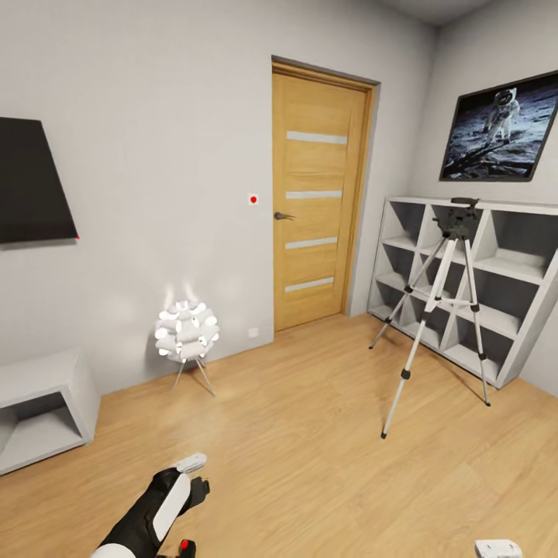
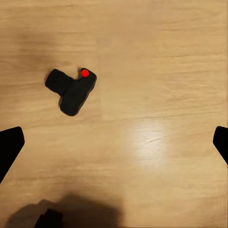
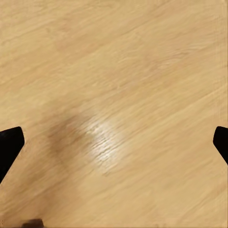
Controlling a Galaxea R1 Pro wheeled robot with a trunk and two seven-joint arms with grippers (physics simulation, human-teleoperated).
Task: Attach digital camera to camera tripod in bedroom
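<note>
Below the left gripper [image 2: 114, 142], whose fingertips stood wide apart with nothing between them, the digital camera [image 2: 72, 91] lay on the light wood floor [image 2: 156, 71], its red dot facing up and its lens barrel jutting sideways. It looked small, rigid and light, probably fragile at the lens, so the boxy body seemed the safer place to pinch. The right gripper [image 3: 114, 142] was likewise spread and empty above bare boards. Farther off, the camera tripod [image 1: 439, 310] stood well apart on splayed legs just before the white cubby shelving [image 1: 511, 271], likely easy to topple. A ball lamp [image 1: 187, 332], a grey bench [image 1: 43, 407] and the orange-brown door [image 1: 318, 198] lined the far wall, leaving the way unobstructed.
</note>
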